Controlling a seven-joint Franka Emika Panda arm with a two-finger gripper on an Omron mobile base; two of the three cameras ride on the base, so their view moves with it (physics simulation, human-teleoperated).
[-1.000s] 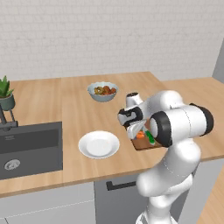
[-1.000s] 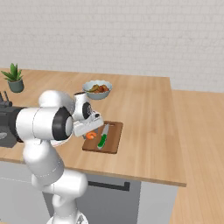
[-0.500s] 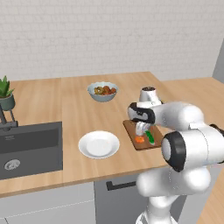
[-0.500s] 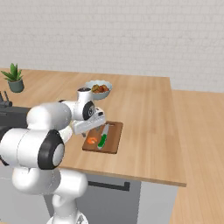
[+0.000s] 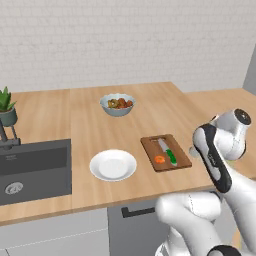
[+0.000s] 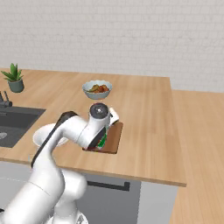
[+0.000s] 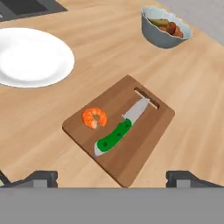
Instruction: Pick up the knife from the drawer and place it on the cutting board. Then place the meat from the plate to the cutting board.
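The dark-brown cutting board [image 7: 142, 146] lies on the wooden counter. On it rest the green-handled knife [image 7: 119, 131] and, just left of it, the orange-red meat [image 7: 94, 117]. The white plate [image 7: 33, 57] stands bare to the board's left. My gripper [image 7: 113, 178] hovers above the board's near side, open, with nothing between its fingers [image 7: 41, 177]. In the left base view the board [image 5: 180, 159], knife [image 5: 168, 153], meat [image 5: 159, 159] and plate [image 5: 113, 165] all show. The drawer front [image 5: 145, 225] sits under the counter edge. In the right base view my arm covers most of the board [image 6: 115, 136].
A grey-blue bowl [image 5: 117, 104] of mixed food stands behind the board. A dark sink [image 5: 32, 167] is set into the counter's left end, with a potted plant [image 5: 7, 107] behind it. A white brick wall closes the back. The counter's right edge lies well away from the board.
The jaws have spread wider and left the meat lying on the board. The hand has drawn back and up from the board, toward the counter's front.
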